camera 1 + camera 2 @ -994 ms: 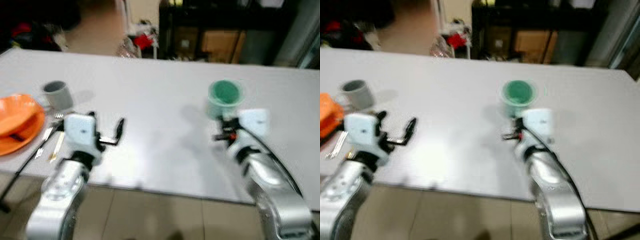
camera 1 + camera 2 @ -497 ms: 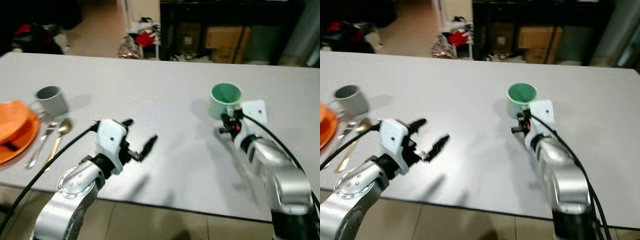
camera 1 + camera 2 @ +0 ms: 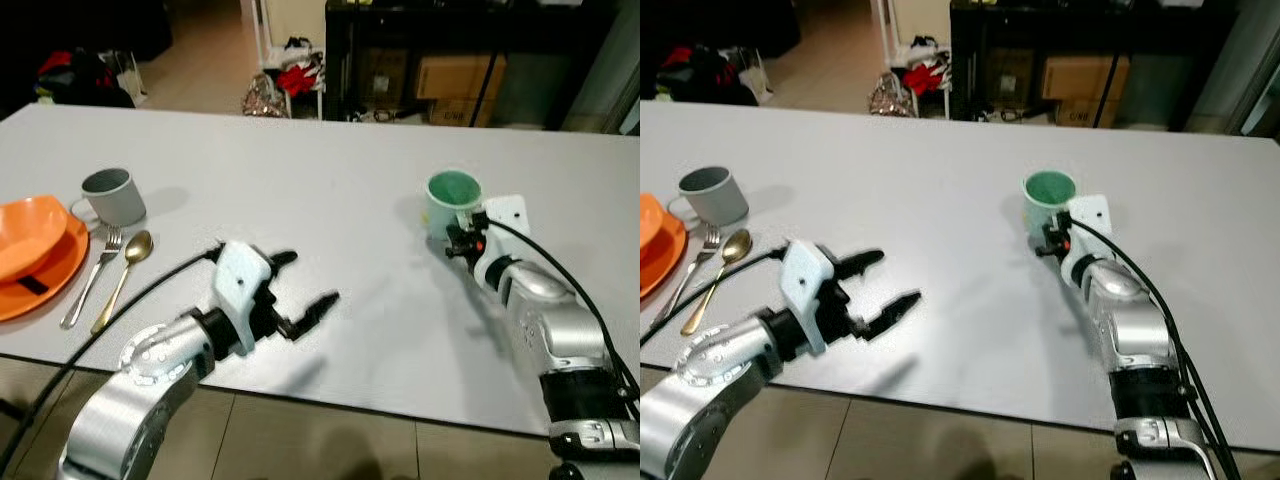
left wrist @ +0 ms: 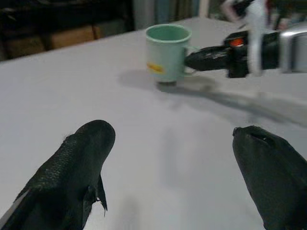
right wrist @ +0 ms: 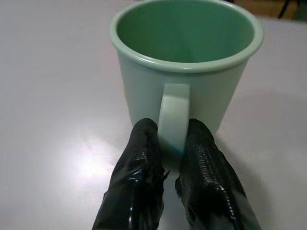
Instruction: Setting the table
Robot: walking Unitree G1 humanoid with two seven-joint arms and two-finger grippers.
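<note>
Two mugs, one held just above the table [image 3: 300, 180] — the right gripper [image 5: 173, 143] pinches the green mug [image 3: 452, 200] handle at 2 o'clock; grey mug [image 3: 112, 196] at 10; left gripper [image 3: 305, 290] spread, empty.

Grey table [image 3: 300, 170]; dark shelving [image 3: 440, 50] behind; tiled floor [image 3: 300, 440].

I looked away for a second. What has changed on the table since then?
The left gripper has swung out over the bare table toward the middle, fingers open. The right gripper stays shut on the green mug's handle. The grey mug, plates, fork and spoon look unmoved.
</note>
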